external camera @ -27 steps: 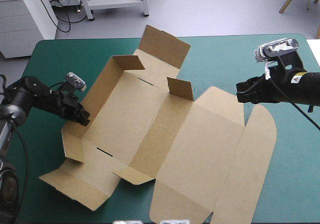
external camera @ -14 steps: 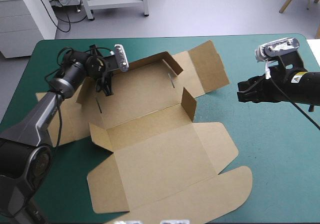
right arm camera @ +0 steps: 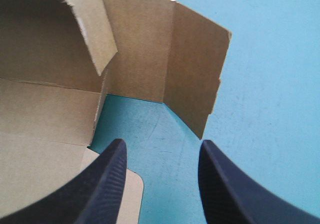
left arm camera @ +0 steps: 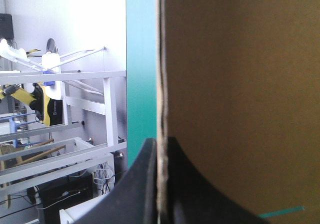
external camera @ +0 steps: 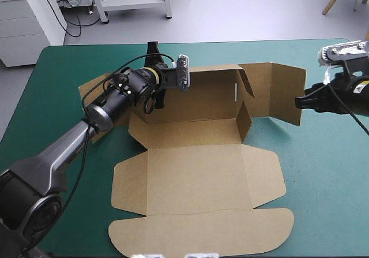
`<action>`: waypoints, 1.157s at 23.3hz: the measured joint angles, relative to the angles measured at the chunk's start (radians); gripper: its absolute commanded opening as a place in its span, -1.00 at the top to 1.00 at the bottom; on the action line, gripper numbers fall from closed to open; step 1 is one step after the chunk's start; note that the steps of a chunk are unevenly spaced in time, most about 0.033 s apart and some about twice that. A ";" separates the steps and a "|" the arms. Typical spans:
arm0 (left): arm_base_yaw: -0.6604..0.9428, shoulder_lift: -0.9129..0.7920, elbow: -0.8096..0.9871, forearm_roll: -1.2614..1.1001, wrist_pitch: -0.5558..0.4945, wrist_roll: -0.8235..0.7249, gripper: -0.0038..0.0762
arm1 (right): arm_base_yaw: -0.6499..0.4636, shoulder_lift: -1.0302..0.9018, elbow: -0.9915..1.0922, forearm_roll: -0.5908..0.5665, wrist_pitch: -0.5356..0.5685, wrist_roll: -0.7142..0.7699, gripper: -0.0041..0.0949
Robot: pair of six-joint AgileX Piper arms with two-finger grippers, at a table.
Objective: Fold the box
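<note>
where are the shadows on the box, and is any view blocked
High view: even light, only soft shadows at the edges of the box. Right wrist view: the inner side of the raised wall is dark, and the flap shades the cover beside it. Left wrist view: board held in the left gripper hides most of the scene.

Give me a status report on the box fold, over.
Left gripper shut on the box, at a raised wall. Right gripper open, short of the end flap. Box partly up, lid flat. Nothing in the way.
</note>
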 measured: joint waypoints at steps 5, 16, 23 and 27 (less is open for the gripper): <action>-0.070 -0.116 0.140 0.119 -0.025 -0.108 0.93 | -0.031 0.000 0.018 -0.016 -0.005 0.016 0.08; -0.417 -0.260 0.370 0.660 0.140 -0.578 0.93 | -0.067 0.065 0.028 0.045 -0.035 0.015 0.08; -0.424 -0.235 0.374 0.712 0.172 -0.697 0.93 | -0.068 0.308 -0.235 0.073 -0.002 0.004 0.08; -0.424 -0.234 0.396 0.773 0.163 -0.760 0.93 | -0.068 0.421 -0.364 0.083 0.038 0.004 0.08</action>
